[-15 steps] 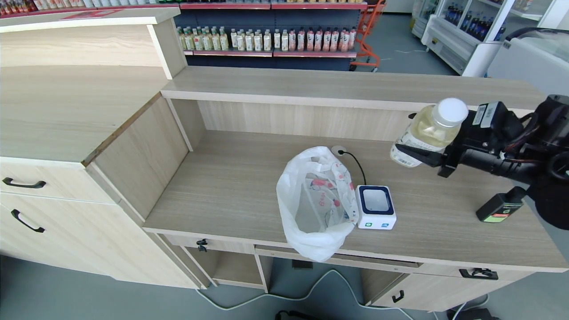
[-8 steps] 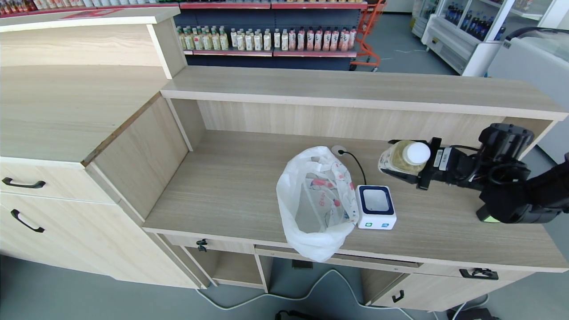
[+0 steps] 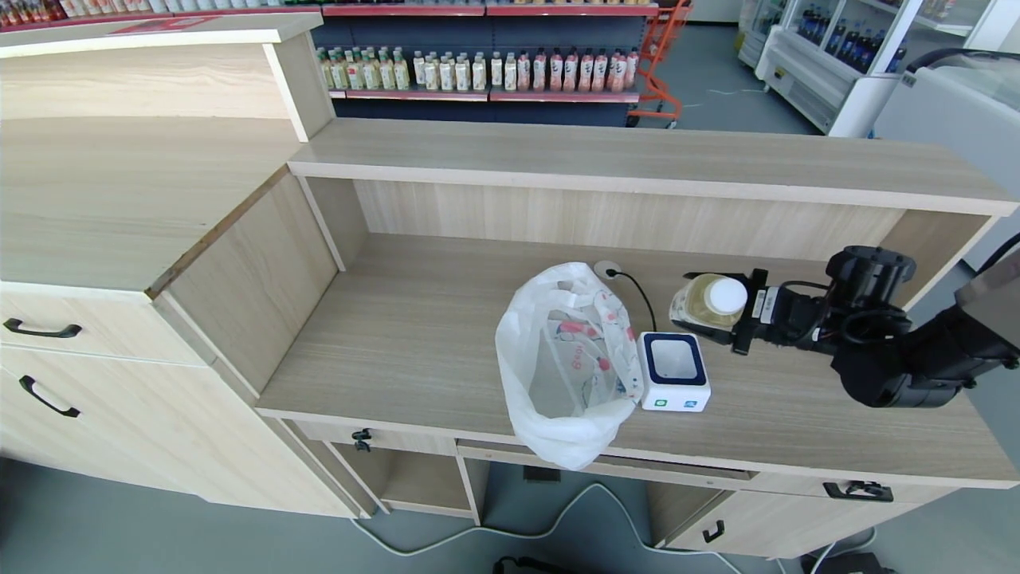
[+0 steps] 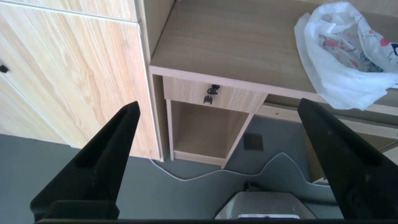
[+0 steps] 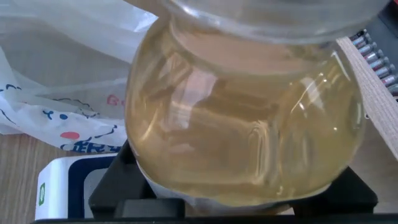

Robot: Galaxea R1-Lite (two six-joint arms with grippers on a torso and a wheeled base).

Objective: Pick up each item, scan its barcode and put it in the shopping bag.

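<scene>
Bottle (image 3: 706,298) clamped in right gripper (image 3: 700,309), near scanner (image 3: 674,371), left gripper (image 4: 217,106) spread wide

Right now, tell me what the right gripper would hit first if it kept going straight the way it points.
Probably the shopping bag: the right gripper, shut on the bottle, points at the bag's upper rim, passing behind the scanner. Height is hard to judge, so it may skim over.

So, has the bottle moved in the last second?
Yes. The bottle, gripped in the right hand, has dropped and shifted to the robot's left, and is now close to the white scanner, which stayed put.
</scene>
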